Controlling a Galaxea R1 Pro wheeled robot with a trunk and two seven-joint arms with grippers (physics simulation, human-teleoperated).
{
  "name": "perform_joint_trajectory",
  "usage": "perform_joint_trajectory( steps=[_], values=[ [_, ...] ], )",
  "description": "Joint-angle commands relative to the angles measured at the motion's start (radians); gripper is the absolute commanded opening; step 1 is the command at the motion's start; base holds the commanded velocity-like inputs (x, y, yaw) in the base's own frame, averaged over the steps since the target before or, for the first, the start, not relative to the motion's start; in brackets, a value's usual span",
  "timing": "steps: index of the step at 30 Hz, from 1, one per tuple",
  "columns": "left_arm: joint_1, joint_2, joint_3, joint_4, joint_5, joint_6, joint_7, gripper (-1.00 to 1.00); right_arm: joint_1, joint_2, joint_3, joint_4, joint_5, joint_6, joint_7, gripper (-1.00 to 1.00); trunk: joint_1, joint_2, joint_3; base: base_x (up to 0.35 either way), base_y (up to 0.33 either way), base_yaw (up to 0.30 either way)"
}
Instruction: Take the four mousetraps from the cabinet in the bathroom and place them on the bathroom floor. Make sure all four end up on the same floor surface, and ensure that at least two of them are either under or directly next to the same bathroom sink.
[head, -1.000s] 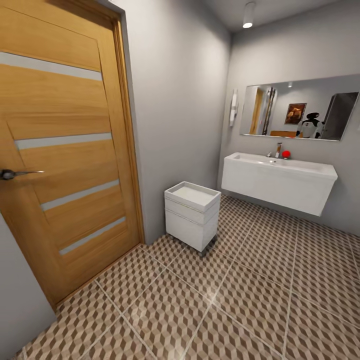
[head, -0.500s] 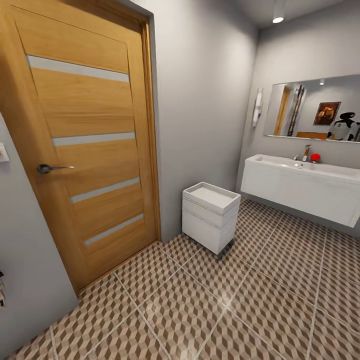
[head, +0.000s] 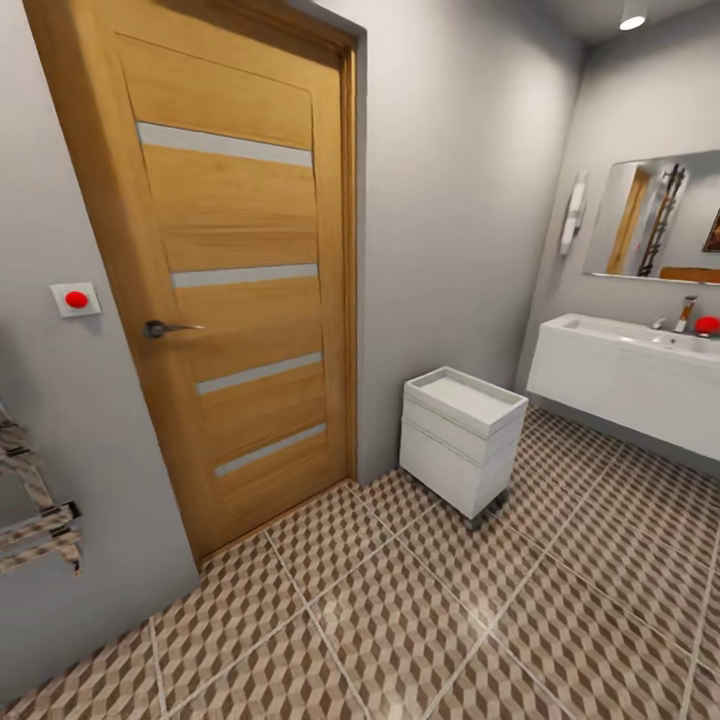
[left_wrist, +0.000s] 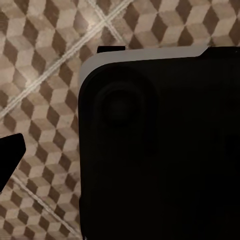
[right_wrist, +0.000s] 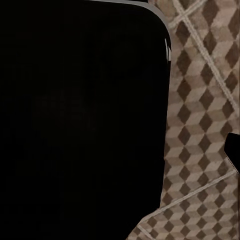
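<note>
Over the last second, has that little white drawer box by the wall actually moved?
No. The white drawer unit keeps its place between the door and the sink; the camera turned left.

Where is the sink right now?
In the head view the sink hangs on the far wall at the right edge, under the mirror, with the small white drawer unit on the tiled floor to its left.

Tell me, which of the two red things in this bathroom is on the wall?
The round red button, on its small white plate left of the wooden door. The other red thing rests on the sink, beside the tap.
</note>
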Motion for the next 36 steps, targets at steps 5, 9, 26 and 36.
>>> perform_joint_trajectory(
  steps=[5, 9, 26, 36],
  values=[
    [0.000, 0.000, 0.001, 0.000, 0.000, -0.002, 0.000, 1.00, 0.000, 0.001, 0.000, 0.000, 0.000, -0.003, 0.000, 1.00, 0.000, 0.000, -0.001, 0.000, 0.000, 0.274],
    [0.000, 0.000, 0.001, 0.000, 0.000, -0.003, 0.000, 1.00, 0.000, 0.000, 0.000, 0.000, 0.000, -0.003, 0.000, 1.00, 0.000, 0.000, -0.001, 0.000, 0.000, 0.274],
    [0.000, 0.000, 0.001, 0.000, 0.000, -0.003, 0.000, 1.00, -0.001, 0.002, 0.000, 0.000, 0.000, -0.003, 0.000, 1.00, 0.000, 0.000, -0.001, 0.000, 0.000, 0.274],
    [0.000, 0.000, 0.001, 0.000, 0.000, -0.003, 0.000, 1.00, -0.001, 0.002, 0.000, 0.000, 0.000, -0.003, 0.000, 1.00, 0.000, 0.000, -0.001, 0.000, 0.000, 0.274]
  ],
)
